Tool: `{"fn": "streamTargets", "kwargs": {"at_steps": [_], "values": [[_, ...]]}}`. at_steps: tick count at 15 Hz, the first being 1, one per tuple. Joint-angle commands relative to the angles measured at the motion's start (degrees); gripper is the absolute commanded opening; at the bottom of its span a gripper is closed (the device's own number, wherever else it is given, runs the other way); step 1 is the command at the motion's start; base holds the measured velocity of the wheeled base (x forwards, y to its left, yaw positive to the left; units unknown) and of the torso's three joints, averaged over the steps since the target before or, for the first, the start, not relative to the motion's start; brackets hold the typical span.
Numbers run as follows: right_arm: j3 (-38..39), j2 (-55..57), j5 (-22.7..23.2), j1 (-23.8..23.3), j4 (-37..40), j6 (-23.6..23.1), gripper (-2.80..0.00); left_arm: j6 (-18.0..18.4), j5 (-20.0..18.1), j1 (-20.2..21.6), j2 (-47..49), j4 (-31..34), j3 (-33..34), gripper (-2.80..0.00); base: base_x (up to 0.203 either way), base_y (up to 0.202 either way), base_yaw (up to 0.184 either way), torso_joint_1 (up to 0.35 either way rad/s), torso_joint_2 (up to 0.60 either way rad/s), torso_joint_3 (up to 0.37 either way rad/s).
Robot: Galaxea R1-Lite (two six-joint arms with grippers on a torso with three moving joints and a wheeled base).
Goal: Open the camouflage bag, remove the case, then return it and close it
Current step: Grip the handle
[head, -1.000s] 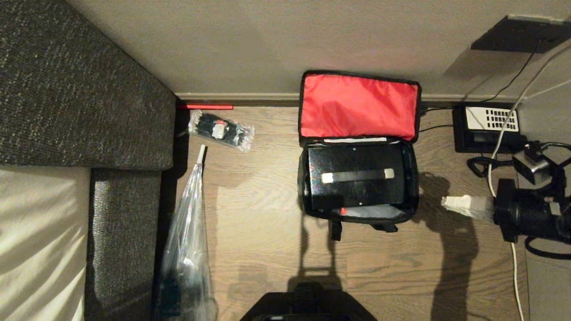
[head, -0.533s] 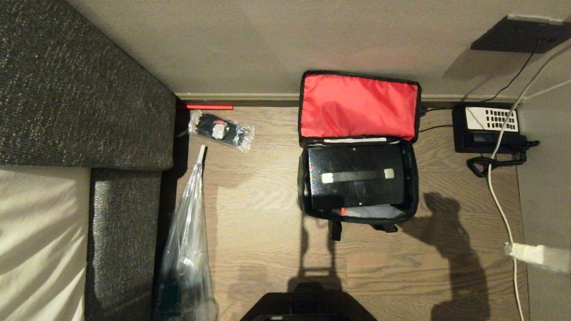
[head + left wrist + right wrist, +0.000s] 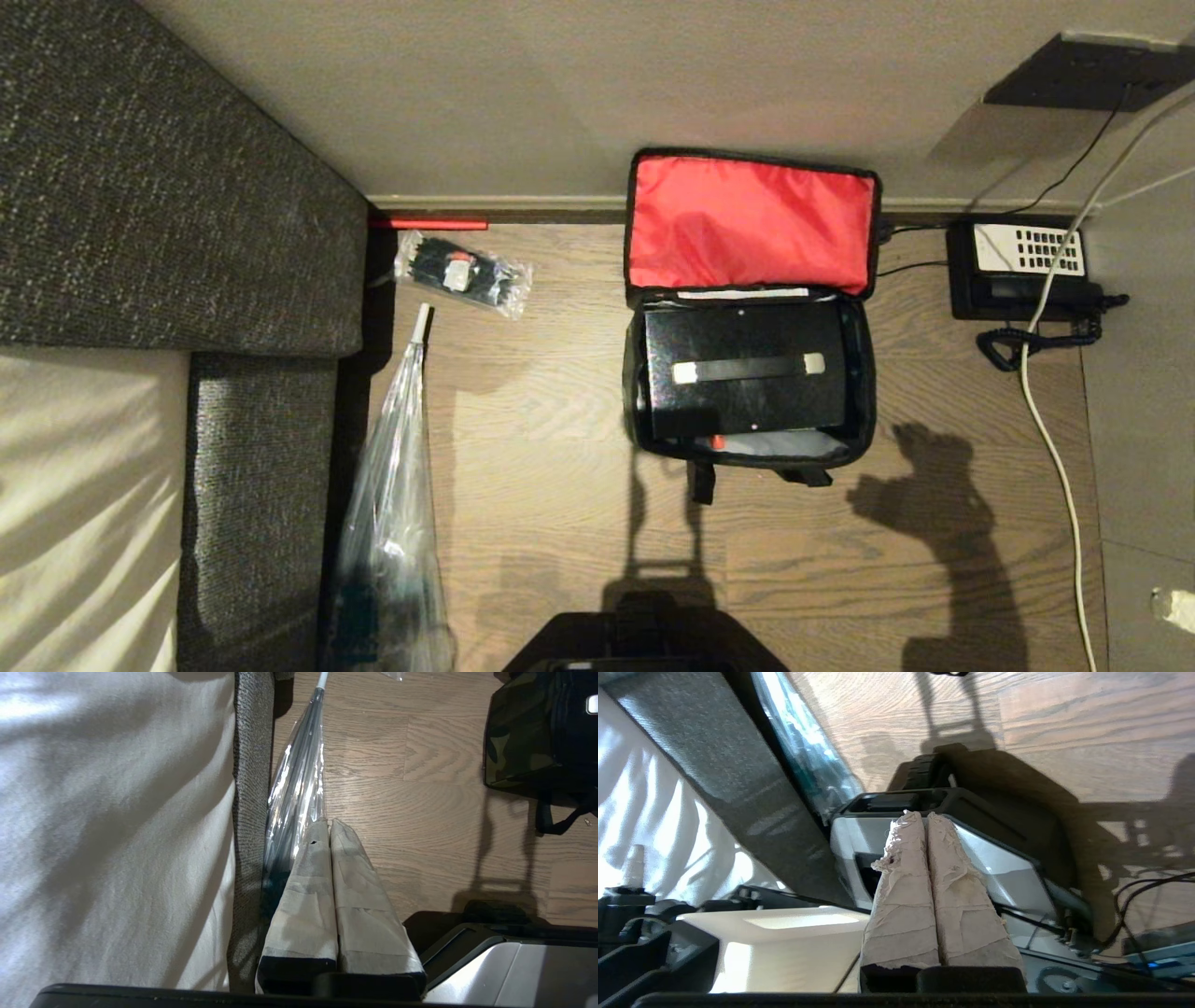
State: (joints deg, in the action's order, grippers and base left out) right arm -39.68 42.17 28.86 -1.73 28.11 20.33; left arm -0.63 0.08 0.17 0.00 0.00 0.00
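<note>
Cloth, hard plastic and wood grain under warm light
The camouflage bag [image 3: 749,308] is soft fabric with a sheeny red lining; the case [image 3: 744,370] looks glossy, speckled hard black; the floor [image 3: 541,448] is matt grained wood; the sofa [image 3: 159,187] is coarse woven cloth; the umbrella sleeve [image 3: 387,523] is shiny clear plastic

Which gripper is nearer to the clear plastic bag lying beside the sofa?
Left. The left gripper hangs directly beside the clear plastic bag. The right gripper sits across the robot's base, farther off.

The right gripper [image 3: 927,816], its two tape-wrapped fingers pressed together and empty, hangs above the robot's grey-and-black base [image 3: 999,858] over the wood-plank floor [image 3: 1064,728].
</note>
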Motion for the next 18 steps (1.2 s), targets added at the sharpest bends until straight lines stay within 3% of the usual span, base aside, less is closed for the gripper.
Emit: {"fn": "streamTargets", "kwargs": {"at_steps": [1,9,18], "values": [[0.48,0.10,0.15,-0.03,0.10,-0.03,-2.80,0.02,0.00,0.01,0.00,0.00,0.00,-2.80,0.000,0.000,0.000,0.001,0.00,0.041],[0.57,2.78,0.46,0.06,-1.10,-2.36,-2.80,0.04,0.00,0.01,0.00,-0.09,0.00,-2.80,0.000,0.000,0.000,0.001,0.00,0.164],[0.27,2.86,0.10,0.06,-1.83,-2.32,-2.80,0.28,0.00,0.01,0.00,0.07,0.00,-2.80,-0.013,0.000,0.001,0.000,0.00,0.017]]}}
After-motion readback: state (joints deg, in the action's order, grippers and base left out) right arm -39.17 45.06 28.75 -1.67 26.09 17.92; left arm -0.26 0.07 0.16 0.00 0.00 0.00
